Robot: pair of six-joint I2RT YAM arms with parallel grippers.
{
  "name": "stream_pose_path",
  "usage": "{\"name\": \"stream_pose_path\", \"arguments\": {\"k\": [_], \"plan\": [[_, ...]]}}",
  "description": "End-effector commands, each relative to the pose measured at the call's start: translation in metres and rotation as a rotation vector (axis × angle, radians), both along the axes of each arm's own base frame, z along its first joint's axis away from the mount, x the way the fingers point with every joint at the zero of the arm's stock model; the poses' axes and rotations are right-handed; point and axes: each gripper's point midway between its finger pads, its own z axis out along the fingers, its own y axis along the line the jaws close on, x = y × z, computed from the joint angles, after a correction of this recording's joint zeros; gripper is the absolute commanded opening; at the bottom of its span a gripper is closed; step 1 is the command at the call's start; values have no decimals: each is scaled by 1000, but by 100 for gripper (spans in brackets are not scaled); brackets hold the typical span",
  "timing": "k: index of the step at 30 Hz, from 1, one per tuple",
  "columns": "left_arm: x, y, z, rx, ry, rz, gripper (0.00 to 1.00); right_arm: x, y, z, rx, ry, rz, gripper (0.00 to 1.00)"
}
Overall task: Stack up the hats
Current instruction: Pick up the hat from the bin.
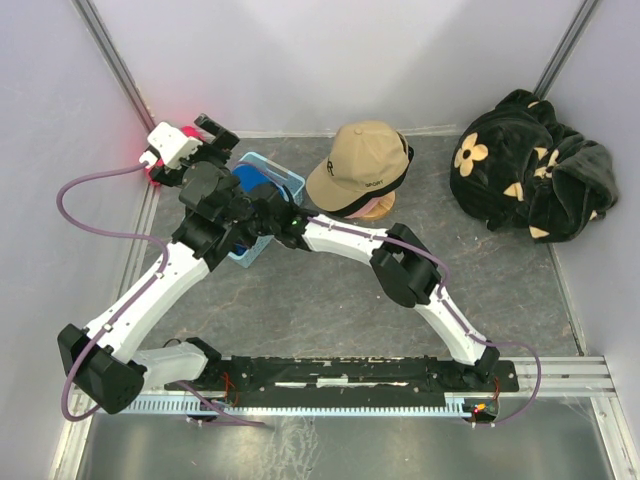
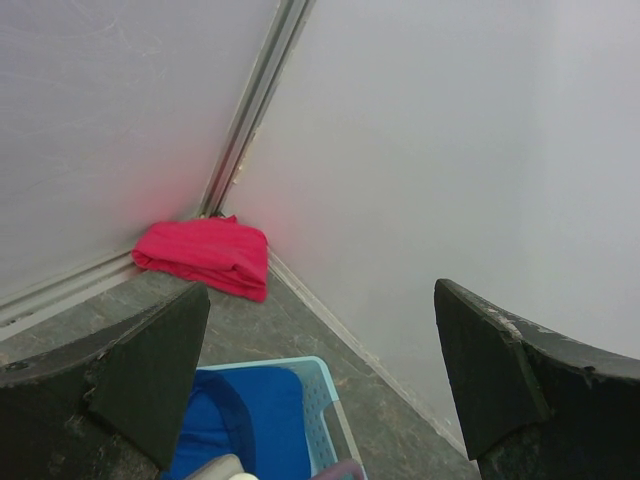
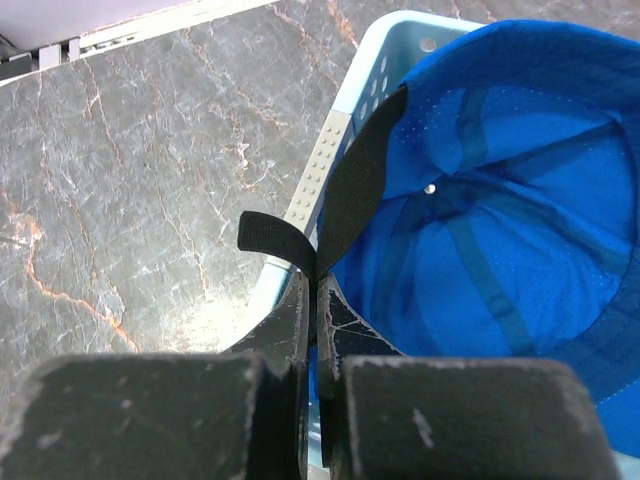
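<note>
Your right claw (image 3: 312, 285) is pinched together on the black back strap of the blue hat (image 3: 500, 230), which lies inside-up in the pale blue basket (image 3: 330, 160). Your left claw (image 2: 318, 340) hangs wide apart high over the table. The tan hat (image 1: 358, 165) tops other hats just beside it.

The scene is lit brightly and evenly from above, and only soft, weak shadows are cast under the arms in the top view. A pink-red glow is thrown on the pale walls by the red cloth (image 2: 205, 255) in the corner. On the polished stone table (image 3: 150, 180) a white patch of glare is seen beside the sharply rendered, strongly saturated blue cap (image 3: 500, 230). The fingers (image 3: 290, 330) of the right gripper (image 3: 312, 282) and those (image 2: 150, 380) of the left gripper (image 2: 322, 290), close to the lenses, are shown dark and slightly soft. Detail is lost in the folds of the black plush fabric (image 1: 530, 165).
</note>
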Motion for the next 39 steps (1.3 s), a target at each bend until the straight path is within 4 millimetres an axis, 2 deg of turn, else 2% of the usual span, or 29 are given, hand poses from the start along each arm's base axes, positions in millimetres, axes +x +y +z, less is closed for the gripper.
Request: {"name": "stream_pose_path", "arguments": {"k": [1,8,14,20,30,34,39], "plan": [[-5,9,8,-42,-42,17,100,21,7,85,192,-80,-22,1],[-9,23,3,-61,-46,62,100,51,-6,150,371,-48,-83,1],[-10,33,-2,-73,-41,99,100,67,-18,201,497,-33,-103,1],[-14,42,-6,-86,-43,136,100,66,-25,245,595,-24,-85,1],[-16,46,-15,-103,-35,160,100,59,-40,313,729,-12,-62,2],[-16,46,-16,-108,-36,163,100,60,-51,334,796,15,-66,1],[-13,43,-25,-116,-21,153,100,68,-75,348,847,37,-81,2]]}}
